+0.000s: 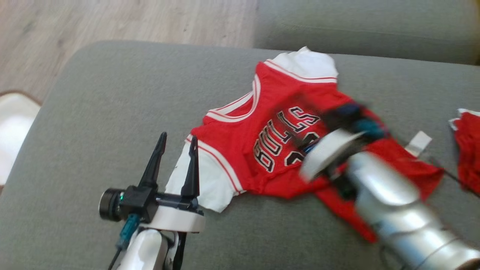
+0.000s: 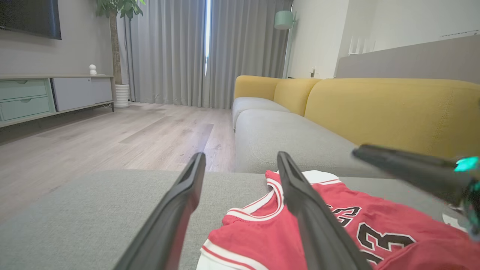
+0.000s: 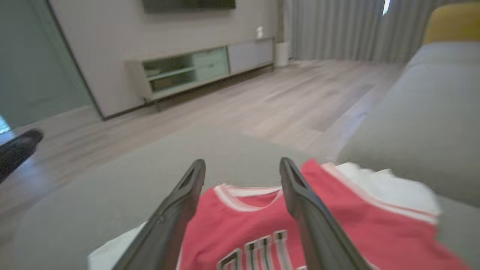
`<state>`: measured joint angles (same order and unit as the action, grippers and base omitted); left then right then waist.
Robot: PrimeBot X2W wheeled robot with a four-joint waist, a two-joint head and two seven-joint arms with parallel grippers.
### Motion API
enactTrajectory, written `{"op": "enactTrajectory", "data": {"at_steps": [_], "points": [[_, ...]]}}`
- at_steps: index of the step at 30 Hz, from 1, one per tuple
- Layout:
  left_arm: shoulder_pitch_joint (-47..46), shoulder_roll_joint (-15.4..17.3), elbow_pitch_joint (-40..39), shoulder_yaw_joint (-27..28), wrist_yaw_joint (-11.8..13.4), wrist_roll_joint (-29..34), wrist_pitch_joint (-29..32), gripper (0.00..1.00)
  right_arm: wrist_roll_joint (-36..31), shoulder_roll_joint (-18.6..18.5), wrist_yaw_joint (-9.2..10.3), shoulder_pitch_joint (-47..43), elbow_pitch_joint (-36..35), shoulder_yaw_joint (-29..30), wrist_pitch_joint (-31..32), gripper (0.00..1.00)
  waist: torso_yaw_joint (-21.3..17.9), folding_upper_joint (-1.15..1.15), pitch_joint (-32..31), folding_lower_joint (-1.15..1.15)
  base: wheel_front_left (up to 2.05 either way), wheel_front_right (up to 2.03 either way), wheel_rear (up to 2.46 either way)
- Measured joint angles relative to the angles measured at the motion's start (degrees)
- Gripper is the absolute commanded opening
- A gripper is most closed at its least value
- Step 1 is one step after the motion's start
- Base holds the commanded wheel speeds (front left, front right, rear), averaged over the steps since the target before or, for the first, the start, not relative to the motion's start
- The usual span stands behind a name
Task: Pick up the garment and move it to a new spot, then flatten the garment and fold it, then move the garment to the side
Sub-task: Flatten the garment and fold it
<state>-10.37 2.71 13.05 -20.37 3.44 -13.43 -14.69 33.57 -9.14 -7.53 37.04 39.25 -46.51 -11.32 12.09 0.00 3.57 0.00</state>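
Here the red-and-white garment [image 1: 262, 150] lies spread out, lettering up, on the grey sofa seat [image 1: 93, 112]. The left gripper [image 1: 178, 137] hangs at the edge of its white sleeve, fingers apart and empty. The right gripper [image 3: 243, 164], blurred in the head view, is over the lettering with its jaws wide, holding nothing. Around are a pale wood floor [image 2: 112, 138], yellow backrests [image 2: 393, 108], grey curtains [image 2: 168, 48] and a low cabinet [image 2: 37, 93].

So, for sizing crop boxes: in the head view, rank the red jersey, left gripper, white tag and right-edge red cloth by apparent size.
1. red jersey: largest.
2-3. left gripper and red cloth: unsure; the gripper is nearer the camera, the cloth is cut by the frame edge.
4. white tag: smallest.
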Motion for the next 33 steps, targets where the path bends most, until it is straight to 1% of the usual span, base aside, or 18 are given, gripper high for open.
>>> {"op": "enactTrajectory", "data": {"at_steps": [3, 5, 7, 10, 13, 16, 17, 21, 24, 26, 29, 33], "points": [[1.3, 0.02, -0.21, 0.54, -0.25, 0.48, 0.0, 1.0, -4.81, -2.0, 0.0, -0.32, 1.03, 11.55, -2.14, 1.0, -1.63, 0.0, -0.98, 0.0, 0.0, 0.0, 0.0], [2.05, 0.02, -0.38, 0.76, -0.46, 0.48, 0.0, 1.0, -8.11, -2.23, 0.0, -1.74, 0.37, 19.91, -2.55, 1.0, -2.73, 0.0, -1.51, 0.0, 0.0, 0.0, 0.0], [2.64, 0.02, -0.52, 1.07, -0.48, 0.49, 0.0, 1.0, -12.09, -2.09, 0.0, -5.28, -1.86, 26.98, -3.05, 1.0, -3.82, 0.0, -1.87, 0.0, 0.0, 0.0, 0.0], [2.85, 0.02, -0.59, 1.48, -0.51, 1.02, 0.0, 1.0, -17.6, 0.07, 0.0, -13.51, -6.97, 37.98, -3.05, 1.0, -5.22, 0.0, -2.27, 0.0, 0.0, 0.0, 0.0], [3.4, 0.02, -0.98, 1.71, -0.53, 1.37, 0.0, 1.0, -21.85, 3.89, 0.0, -22.3, -12.54, 46.11, -3.05, 1.0, -6.51, 0.0, -2.53, 0.0, 0.0, 0.0, 0.0], [5.45, 0.03, -1.09, 1.93, -0.91, 1.38, 0.0, 1.0, -24.61, 6.2, 0.0, -30.59, -16.52, 48.69, -3.05, 1.0, -8.16, 0.0, -2.69, 0.0, 0.0, 0.0, 0.0], [5.82, 0.03, -1.1, 1.93, -0.92, 1.38, 0.0, 1.0, -24.7, 6.33, 0.0, -31.7, -17.22, 48.71, -3.03, 1.0, -8.45, 0.0, -2.64, 0.0, 0.0, 0.0, 0.0], [5.99, 0.03, -1.26, 1.92, -0.94, 1.38, 0.0, 1.0, -23.56, 6.41, 0.0, -32.43, -18.87, 48.66, -2.48, 1.0, -8.8, 0.0, -2.05, 0.0, 0.0, 0.0, 0.0], [5.94, 0.03, -1.47, 1.92, -1.01, 1.38, 0.0, 1.0, -24.62, 6.61, 0.0, -31.2, -19.2, 51.07, 0.54, 1.0, -8.9, 0.0, -1.24, 0.0, 0.0, 0.0, 0.0], [5.75, 0.04, -1.52, 1.86, -1.02, 1.38, 0.0, 1.0, -25.13, 6.58, 0.0, -29.48, -18.15, 53.39, 2.96, 1.0, -8.83, 0.0, -0.58, 0.01, 0.0, 0.0, 0.0], [5.15, 0.04, -1.49, 1.41, -1.3, 1.37, 0.0, 1.0, -25.83, 6.56, 0.0, -25.53, -14.38, 55.99, 6.77, 1.0, -8.39, 0.0, 0.44, 0.01, 0.0, 0.0, 0.0], [4.15, 0.04, -1.4, 0.08, -1.29, 1.31, 0.0, 1.0, -26.02, 6.56, 0.0, -20.29, -6.8, 59.91, 10.87, 1.0, -7.32, 0.0, 1.8, 0.01, 0.0, 0.0, 0.0]]}}
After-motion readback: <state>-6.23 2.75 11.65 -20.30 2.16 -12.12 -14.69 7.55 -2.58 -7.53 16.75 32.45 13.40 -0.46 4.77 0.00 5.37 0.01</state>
